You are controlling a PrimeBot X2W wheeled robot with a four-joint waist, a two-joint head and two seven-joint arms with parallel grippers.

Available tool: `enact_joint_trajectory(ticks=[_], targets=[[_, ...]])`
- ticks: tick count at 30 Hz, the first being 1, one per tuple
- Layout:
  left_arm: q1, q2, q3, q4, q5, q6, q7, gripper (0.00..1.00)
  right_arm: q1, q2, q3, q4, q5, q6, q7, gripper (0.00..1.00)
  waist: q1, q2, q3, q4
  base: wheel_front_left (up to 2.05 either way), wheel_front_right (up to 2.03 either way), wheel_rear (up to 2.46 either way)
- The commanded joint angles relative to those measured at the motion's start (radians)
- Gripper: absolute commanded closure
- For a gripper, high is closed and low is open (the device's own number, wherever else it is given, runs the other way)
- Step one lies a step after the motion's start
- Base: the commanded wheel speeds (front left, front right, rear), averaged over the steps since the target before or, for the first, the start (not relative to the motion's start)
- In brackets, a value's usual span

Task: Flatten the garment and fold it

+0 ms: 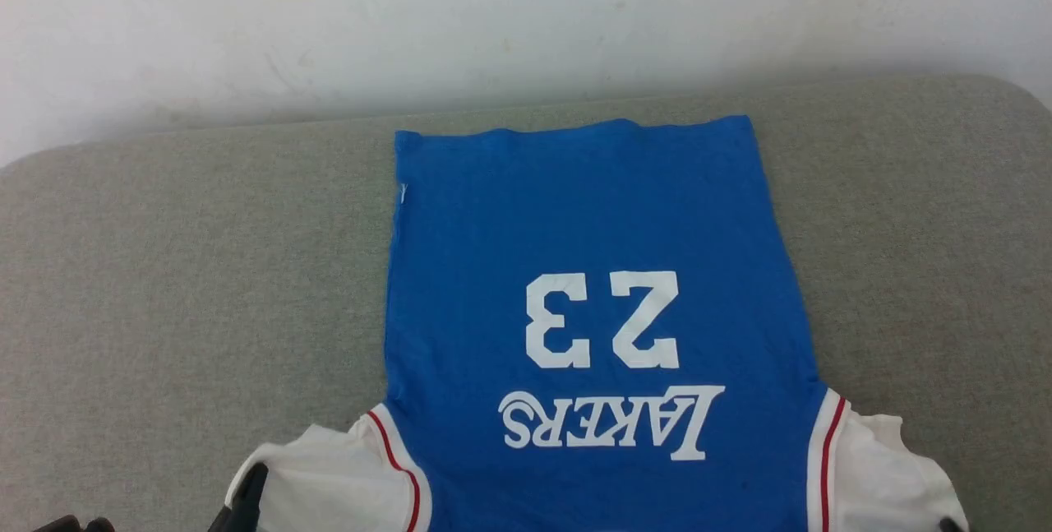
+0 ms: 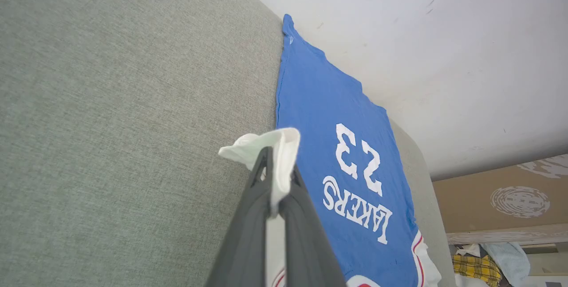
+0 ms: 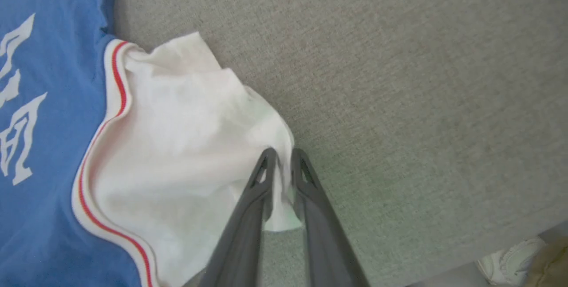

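The garment (image 1: 592, 269) lies flat on the grey padded table (image 1: 164, 269), blue body spread out, hem toward the wall, and the white "23" and "LAKERS" reading upside down to me. Both white sleeves are at the near edge. My left gripper (image 2: 277, 163) is shut on the edge of the left sleeve (image 2: 270, 145), holding it up off the table; its dark finger shows at the head view's lower left (image 1: 246, 495). My right gripper (image 3: 282, 156) stands narrowly open, with the rumpled right sleeve (image 3: 191, 136) lying between its fingers on the table.
A white wall (image 1: 493, 14) runs right behind the table's far edge. Past the table's end, the left wrist view shows a cardboard box (image 2: 501, 198) and a heap of clothes (image 2: 479, 265). A white shoe (image 3: 510, 260) is on the floor below the table's near edge.
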Motion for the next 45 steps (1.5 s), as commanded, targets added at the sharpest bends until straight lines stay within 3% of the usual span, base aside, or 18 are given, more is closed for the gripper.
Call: enact_joint_trajectory(ticks=[1, 6, 8, 11, 15, 18, 21, 27, 34, 45], targets=[[-0.013, 0.005, -0.002, -0.015, 0.011, 0.006, 0.001, 1.0, -0.02, -0.001, -0.014, -0.019, -0.001, -0.001, -0.014, 0.0, -0.0001, -0.0001, 0.004, 0.0, 0.0, 0.0, 0.0], [-0.014, 0.003, -0.011, -0.044, 0.023, 0.009, -0.005, 1.0, -0.091, -0.001, -0.081, -0.182, 0.04, -0.001, -0.015, 0.0, -0.0001, -0.0001, 0.03, 0.006, 0.0, 0.0, 0.0], [-0.017, 0.0, -0.017, -0.061, 0.028, 0.008, -0.01, 1.0, -0.16, -0.012, -0.106, -0.307, 0.053, -0.001, 0.015, 0.0, -0.0001, -0.0001, 0.053, 0.011, 0.0, 0.0, 0.0], [-0.035, -0.002, -0.026, -0.079, 0.037, 0.005, -0.021, 1.0, -0.318, -0.06, -0.151, -0.455, 0.047, -0.001, 0.069, 0.0, -0.0001, -0.0001, 0.1, 0.024, 0.0, 0.0, 0.0], [-0.063, -0.005, -0.038, -0.093, 0.052, 0.001, -0.037, 1.0, -0.578, -0.15, -0.118, -0.503, 0.013, -0.001, 0.188, 0.0, -0.0001, -0.0001, 0.172, 0.043, 0.0, 0.0, 0.0], [-0.09, -0.008, -0.044, -0.104, 0.072, 0.004, -0.054, 1.0, -0.778, -0.19, -0.057, -0.433, -0.006, -0.001, 0.241, 0.0, -0.0001, -0.0001, 0.229, 0.061, 0.0, 0.0, 0.0], [-0.121, -0.011, -0.056, -0.111, 0.087, 0.006, -0.064, 1.0, -0.939, -0.189, 0.022, -0.299, -0.031, -0.001, 0.274, 0.0, -0.0001, -0.0001, 0.278, 0.077, 0.0, 0.0, 0.0], [-0.183, -0.015, -0.101, -0.112, 0.117, -0.001, -0.073, 1.0, -1.134, -0.167, 0.066, -0.018, -0.178, -0.001, 0.279, 0.0, -0.0001, -0.0001, 0.352, 0.128, 0.0, 0.0, 0.0], [-0.223, -0.018, -0.136, -0.11, 0.139, -0.007, -0.08, 1.0, -1.185, -0.15, 0.053, 0.184, -0.319, -0.001, 0.303, 0.0, -0.0001, -0.0001, 0.434, 0.177, 0.0, 0.0, 0.0], [-0.266, -0.015, -0.155, -0.1, 0.152, -0.016, -0.087, 1.0, -1.187, -0.134, -0.009, 0.283, -0.438, -0.001, 0.311, 0.0, -0.0001, -0.0001, 0.532, 0.2, 0.0, 0.0, 0.0]])
